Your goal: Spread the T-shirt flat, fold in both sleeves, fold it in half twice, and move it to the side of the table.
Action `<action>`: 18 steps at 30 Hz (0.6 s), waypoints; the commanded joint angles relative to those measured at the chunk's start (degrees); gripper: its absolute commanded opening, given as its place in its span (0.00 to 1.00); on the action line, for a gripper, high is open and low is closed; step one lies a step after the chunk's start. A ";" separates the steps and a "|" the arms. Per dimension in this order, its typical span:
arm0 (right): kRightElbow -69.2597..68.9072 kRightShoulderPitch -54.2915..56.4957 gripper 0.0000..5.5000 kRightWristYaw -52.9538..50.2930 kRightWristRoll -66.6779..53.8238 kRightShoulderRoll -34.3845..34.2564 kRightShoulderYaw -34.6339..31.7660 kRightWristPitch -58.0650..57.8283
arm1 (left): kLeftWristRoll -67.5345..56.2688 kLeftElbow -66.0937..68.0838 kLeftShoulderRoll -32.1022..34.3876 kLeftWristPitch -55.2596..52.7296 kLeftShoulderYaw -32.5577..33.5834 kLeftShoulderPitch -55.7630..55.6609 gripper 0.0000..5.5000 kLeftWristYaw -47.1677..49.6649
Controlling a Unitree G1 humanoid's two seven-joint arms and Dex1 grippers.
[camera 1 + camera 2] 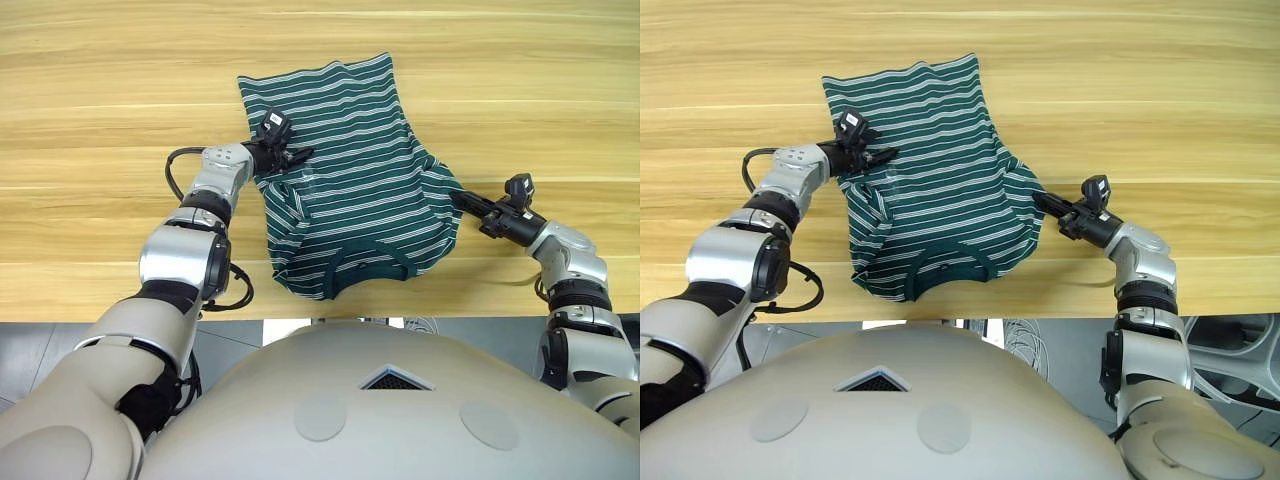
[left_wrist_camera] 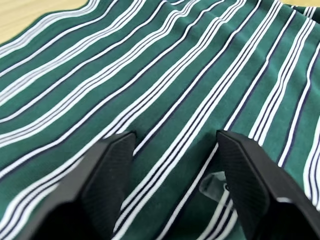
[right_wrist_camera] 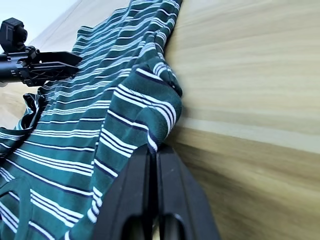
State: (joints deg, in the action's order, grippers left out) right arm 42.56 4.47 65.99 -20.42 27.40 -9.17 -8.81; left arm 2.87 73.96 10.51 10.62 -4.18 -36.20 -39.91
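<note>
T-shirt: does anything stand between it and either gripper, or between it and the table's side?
Nothing visible does. The left gripper is open right at the T-shirt; the right gripper is shut on its sleeve edge.

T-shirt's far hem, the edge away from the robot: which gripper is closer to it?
Left. The left gripper sits open on the T-shirt's left edge, short of the hem; the right gripper pinches the sleeve, nearer the collar.
</note>
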 commanded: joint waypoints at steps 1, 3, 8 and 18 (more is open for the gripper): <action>-4.27 -0.60 0.00 1.37 -0.99 0.01 -0.34 0.83 | 0.99 0.42 -0.34 -0.42 0.14 -0.02 0.53 0.14; -8.60 -2.16 0.00 2.12 -1.26 0.17 0.01 1.06 | 1.09 0.47 -0.41 -0.47 0.12 -0.03 0.53 0.26; -22.72 -6.68 0.00 2.16 -0.21 0.28 3.56 -0.11 | 1.38 0.62 -1.03 -0.67 -0.09 -0.22 0.53 0.84; -32.01 -4.94 0.00 -7.20 15.74 1.25 18.45 0.41 | 2.02 0.82 -4.06 -0.93 -0.96 -0.46 0.53 2.37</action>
State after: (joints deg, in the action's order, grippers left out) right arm 11.85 -1.85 60.76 -7.69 28.23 6.93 -8.51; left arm 3.23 74.09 7.36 10.64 -4.53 -36.49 -38.03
